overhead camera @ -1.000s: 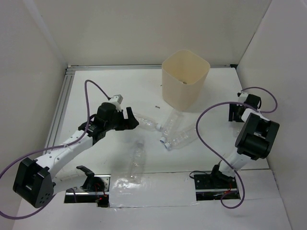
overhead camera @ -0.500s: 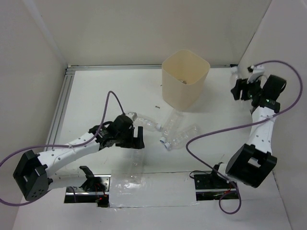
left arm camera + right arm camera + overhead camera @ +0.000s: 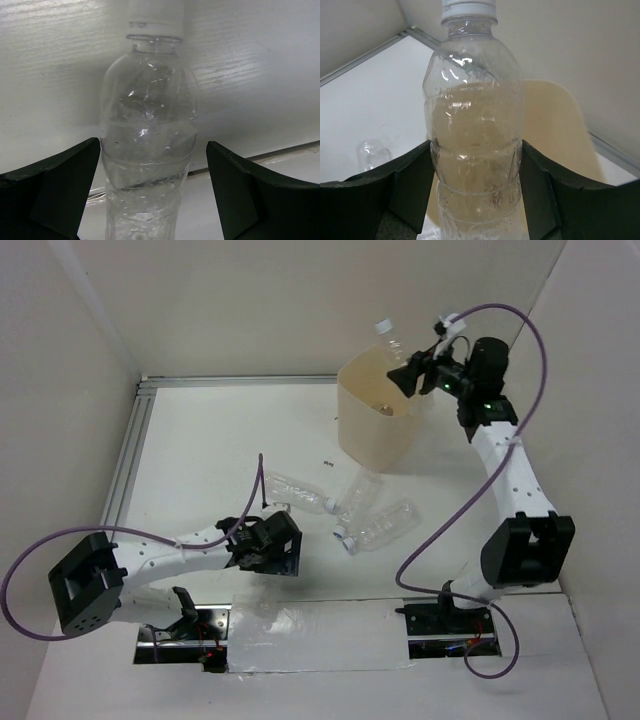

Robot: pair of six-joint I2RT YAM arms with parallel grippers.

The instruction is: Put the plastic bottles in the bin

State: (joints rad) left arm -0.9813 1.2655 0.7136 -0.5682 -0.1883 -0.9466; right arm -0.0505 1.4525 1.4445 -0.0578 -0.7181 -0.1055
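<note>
Plastic, thin and clear, forms the held bottle (image 3: 472, 125): ribbed waist, domed shoulder, white cap. The right tool (image 3: 412, 375) is closed on it, with both black fingers (image 3: 410, 185) pressed against the ribbed waist. The bottle is carried cap-up above the mouth of the bin (image 3: 352, 430), near the far rim and not touching it. In the right wrist view the bin's mouth shows behind and below the bottle.

The bin is smooth cream-beige plastic with a rounded-square mouth and walls tapering downward. It stands at the far middle of the white counter (image 3: 200, 440), whose painted surface shows a faint grain.

The left tool (image 3: 275, 550) sits low over the near part of the counter, its fingers spread wide. Between them lies the straddled bottle (image 3: 147, 140), of the same clear ribbed make, on its side with its white cap pointing away from the wrist. A clear gap shows at one finger. At the other I cannot tell whether there is contact.

Three more clear bottles lie on their sides between the left tool and the foot of the bin: the left loose bottle (image 3: 300, 495), the middle loose bottle (image 3: 360, 492) and the right loose bottle (image 3: 385, 527). The middle and right ones lie close together.
</note>
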